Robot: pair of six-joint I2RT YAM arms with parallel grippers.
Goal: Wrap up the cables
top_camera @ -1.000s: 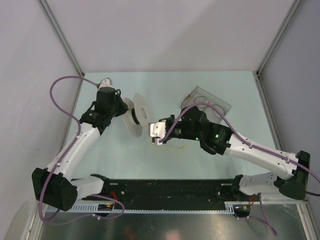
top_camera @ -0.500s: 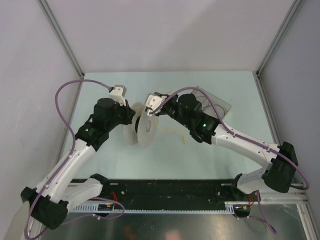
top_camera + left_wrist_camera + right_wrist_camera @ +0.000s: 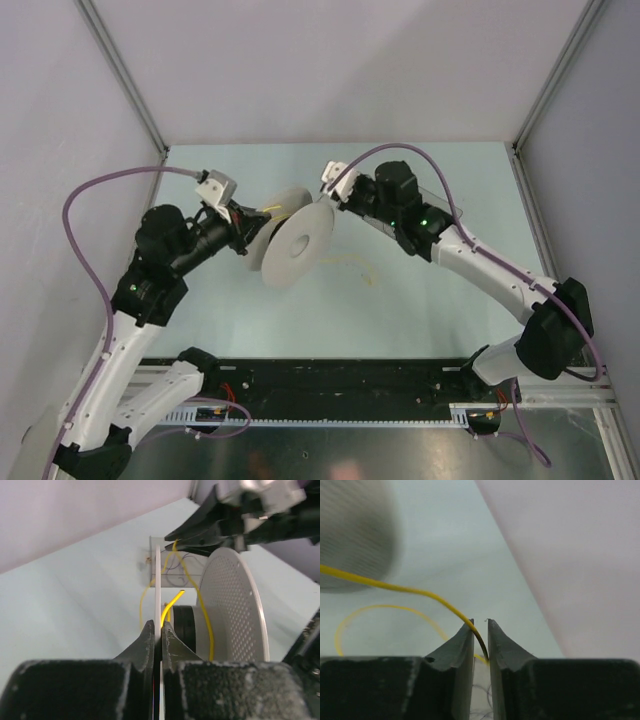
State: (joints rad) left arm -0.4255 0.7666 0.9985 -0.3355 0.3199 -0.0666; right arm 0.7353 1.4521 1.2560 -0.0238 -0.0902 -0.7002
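Note:
A white spool (image 3: 298,246) with two round flanges and a black hub (image 3: 183,624) is held up above the table. My left gripper (image 3: 250,236) is shut on the thin rim of one flange (image 3: 158,575). The yellow cable (image 3: 205,615) loops over the hub, and a slack part lies on the table (image 3: 352,264). My right gripper (image 3: 338,196) is just behind the spool's top. In the right wrist view its jaws (image 3: 480,625) are closed to a narrow gap with the yellow cable (image 3: 395,586) running between them.
A clear plastic box (image 3: 446,212) sits on the table behind the right arm and also shows in the left wrist view (image 3: 186,566). Purple hoses run along both arms. Metal frame posts and grey walls bound the table.
The right gripper carried the cable from the near side of the spool up and over to its far side. The left arm pulled back left and tilted the spool's face toward the camera.

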